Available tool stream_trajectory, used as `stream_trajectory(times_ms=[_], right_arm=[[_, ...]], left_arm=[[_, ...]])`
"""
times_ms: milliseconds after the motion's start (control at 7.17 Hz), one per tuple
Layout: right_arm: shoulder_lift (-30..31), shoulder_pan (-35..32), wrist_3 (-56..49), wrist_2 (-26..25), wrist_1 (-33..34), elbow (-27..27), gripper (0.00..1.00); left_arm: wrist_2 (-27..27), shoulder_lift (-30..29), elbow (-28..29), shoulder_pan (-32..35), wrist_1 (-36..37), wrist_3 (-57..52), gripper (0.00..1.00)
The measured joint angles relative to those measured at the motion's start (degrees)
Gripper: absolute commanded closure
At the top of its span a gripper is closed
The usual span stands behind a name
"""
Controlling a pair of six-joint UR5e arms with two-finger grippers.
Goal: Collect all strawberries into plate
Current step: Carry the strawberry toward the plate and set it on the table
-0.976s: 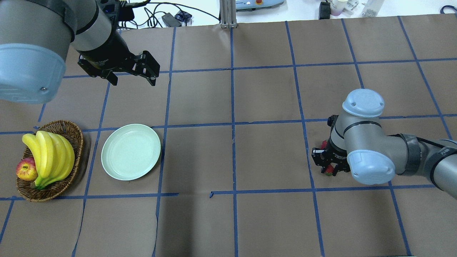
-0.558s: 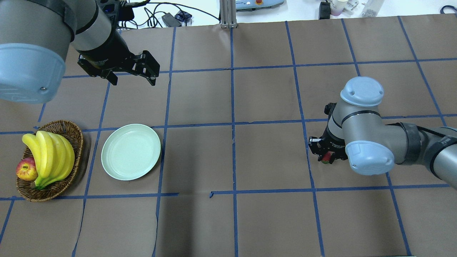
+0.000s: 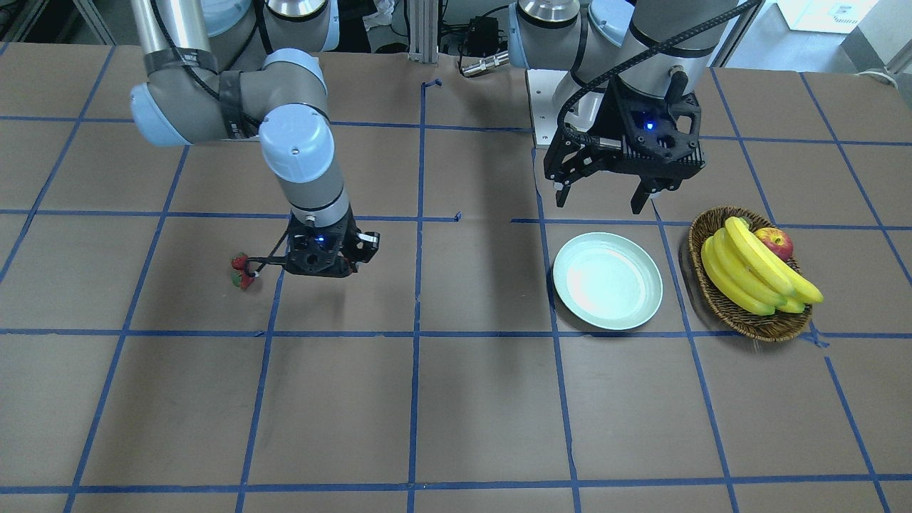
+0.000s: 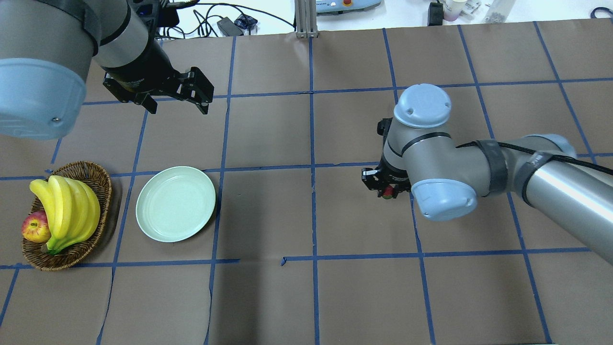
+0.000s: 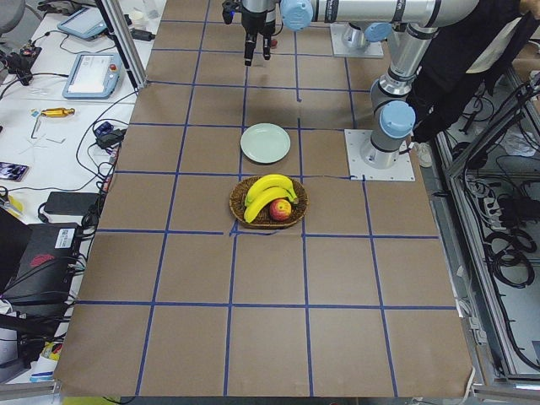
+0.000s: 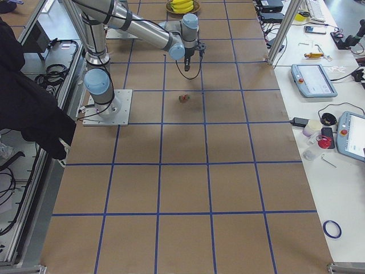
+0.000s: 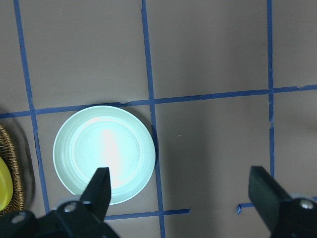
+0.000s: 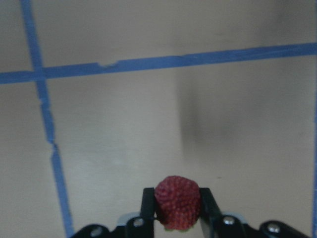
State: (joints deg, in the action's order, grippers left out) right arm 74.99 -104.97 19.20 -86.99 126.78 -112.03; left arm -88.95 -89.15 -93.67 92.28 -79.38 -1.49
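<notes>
Right gripper (image 8: 177, 197) is pinching one strawberry (image 8: 177, 206), holding it aloft well apart from the empty plate (image 4: 175, 203) — hold is looking shallow, so a fast swing could be flinging it loose — while left gripper (image 7: 179, 178) is hanging spread wide near the plate.

Wicker basket (image 4: 98, 173), bananas (image 4: 69, 206), apple (image 4: 36, 228)

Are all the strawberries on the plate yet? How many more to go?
Not yet. The plate is empty, so none are done. One strawberry is pinched in the right arm's fingers, far from the plate. Two more strawberries lie together on the table, waiting to be fetched.
</notes>
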Motion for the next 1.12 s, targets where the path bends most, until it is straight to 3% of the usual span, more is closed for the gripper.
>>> stream_trajectory(times_ms=[558,837,976,1116], right_arm=[[-5.86,-5.73,5.56,2.16,2.25,5.72,0.94],[-10.63,-8.59,7.49,2.68,2.98,9.21,0.86],[-12.12,-9.36,8.62,2.54,2.95,10.35,0.01],[-12.76,-9.66,9.28,2.77,2.98,10.84,0.0]], left_arm=[[0.01,0.06,-0.01,0.0,0.01,0.0,0.0],[0.01,0.05,-0.01,0.0,0.01,0.0,0.0],[0.01,0.06,0.02,0.0,0.01,0.0,0.0],[0.01,0.07,0.05,0.0,0.01,0.0,0.0]])
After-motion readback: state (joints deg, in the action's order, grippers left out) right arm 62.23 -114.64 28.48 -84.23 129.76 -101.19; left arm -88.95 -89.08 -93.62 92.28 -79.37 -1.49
